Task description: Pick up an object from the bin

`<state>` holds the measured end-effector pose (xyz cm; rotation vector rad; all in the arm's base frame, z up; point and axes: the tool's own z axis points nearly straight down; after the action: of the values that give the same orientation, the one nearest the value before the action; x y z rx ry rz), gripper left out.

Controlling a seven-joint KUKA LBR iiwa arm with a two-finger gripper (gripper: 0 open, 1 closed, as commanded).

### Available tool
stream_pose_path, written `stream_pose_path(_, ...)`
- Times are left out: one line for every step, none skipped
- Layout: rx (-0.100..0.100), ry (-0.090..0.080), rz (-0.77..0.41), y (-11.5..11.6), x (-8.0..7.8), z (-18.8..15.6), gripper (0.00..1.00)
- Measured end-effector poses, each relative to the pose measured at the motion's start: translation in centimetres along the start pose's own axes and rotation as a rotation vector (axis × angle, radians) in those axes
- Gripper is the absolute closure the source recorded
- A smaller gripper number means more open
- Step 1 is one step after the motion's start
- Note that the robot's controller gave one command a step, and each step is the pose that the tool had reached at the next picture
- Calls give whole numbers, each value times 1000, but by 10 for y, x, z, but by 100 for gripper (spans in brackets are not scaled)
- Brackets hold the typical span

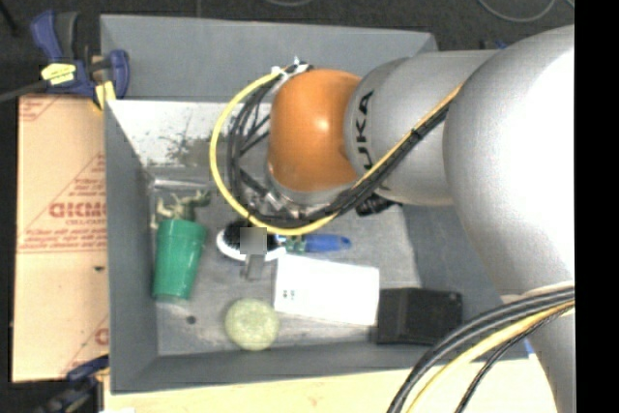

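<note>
Camera view: gripper (253,256) hangs at the white box's (325,294) upper-left corner, cup (177,258) further left; open or closed, cannot tell.

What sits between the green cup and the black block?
In the camera view, a white box lies between the green cup and the black block.

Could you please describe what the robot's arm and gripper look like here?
The arm has thick, rounded silver-grey links, with black KUKA lettering beside a glossy orange dome-shaped cover at the wrist. Yellow and black cables loop around that wrist. The gripper beneath is small, dark grey and blocky.
</note>
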<state>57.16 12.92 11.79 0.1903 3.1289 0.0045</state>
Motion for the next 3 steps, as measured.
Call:
stream_pose_path(3,5,-9,-14,-12,5,0)
stream_pose_path(2,3,122,-16,-35,0,0)
stream_pose_path(1,2,122,-11,-35,44,0)
